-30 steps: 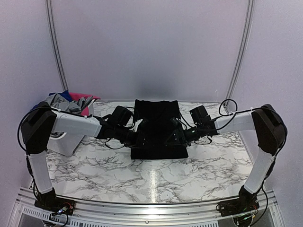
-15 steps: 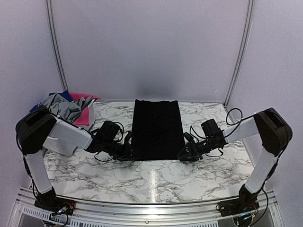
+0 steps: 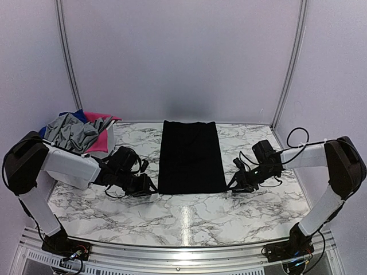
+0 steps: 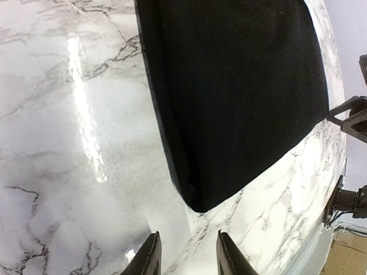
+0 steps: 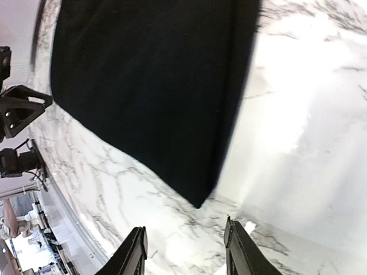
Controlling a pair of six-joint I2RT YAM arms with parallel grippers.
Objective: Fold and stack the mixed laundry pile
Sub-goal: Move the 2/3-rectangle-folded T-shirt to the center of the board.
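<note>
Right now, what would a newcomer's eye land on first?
A long black cloth garment lies flat mid-table on the white marble-patterned tabletop, the left gripper and right gripper open and empty by its near corners. A heap of grey, pink and blue clothes sits at far left.

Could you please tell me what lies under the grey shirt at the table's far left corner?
A hot-pink cloth and a royal blue cloth peek out beneath the crumpled grey shirt; whatever sits lower is covered.
</note>
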